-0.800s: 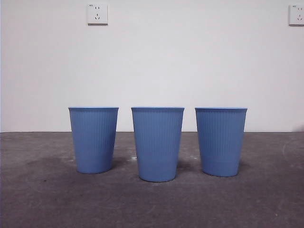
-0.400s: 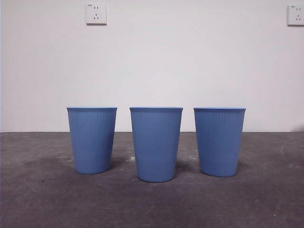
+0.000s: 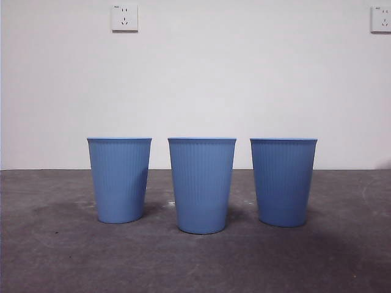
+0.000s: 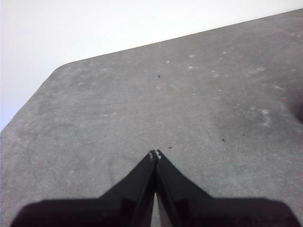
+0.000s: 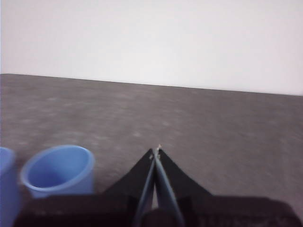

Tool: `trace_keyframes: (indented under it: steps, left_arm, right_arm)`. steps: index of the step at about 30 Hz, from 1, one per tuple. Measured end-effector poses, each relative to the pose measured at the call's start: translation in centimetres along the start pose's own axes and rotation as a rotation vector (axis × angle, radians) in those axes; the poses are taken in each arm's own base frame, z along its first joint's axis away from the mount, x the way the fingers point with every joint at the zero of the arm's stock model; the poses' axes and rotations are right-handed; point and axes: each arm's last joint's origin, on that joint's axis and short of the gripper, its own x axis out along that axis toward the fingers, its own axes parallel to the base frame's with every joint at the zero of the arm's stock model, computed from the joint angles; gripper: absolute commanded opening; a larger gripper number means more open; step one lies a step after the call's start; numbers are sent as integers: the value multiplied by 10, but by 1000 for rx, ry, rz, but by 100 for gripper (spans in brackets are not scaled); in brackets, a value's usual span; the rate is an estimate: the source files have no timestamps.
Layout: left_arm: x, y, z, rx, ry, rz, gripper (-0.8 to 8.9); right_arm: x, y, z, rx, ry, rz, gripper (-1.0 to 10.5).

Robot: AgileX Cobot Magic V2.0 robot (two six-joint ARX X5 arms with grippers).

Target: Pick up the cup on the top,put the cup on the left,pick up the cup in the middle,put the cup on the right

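No cup has moved: three cups (image 3: 201, 185) stand apart; both grippers, left (image 4: 155, 154) and right (image 5: 156, 151), closed, empty; right sits clear of the cups.

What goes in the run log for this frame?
cups: left, middle, right upright in row, unstacked | left tool shut, empty | right tool shut, empty
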Motion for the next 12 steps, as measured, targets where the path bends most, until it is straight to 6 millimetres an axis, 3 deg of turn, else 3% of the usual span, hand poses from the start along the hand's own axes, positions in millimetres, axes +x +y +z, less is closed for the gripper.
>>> trace_keyframes:
  steps: [12]
  left_arm:
    - [0,0,0,0,0,0,-4]
  right_arm:
    - [3,1,-66,38,43,-62,6]
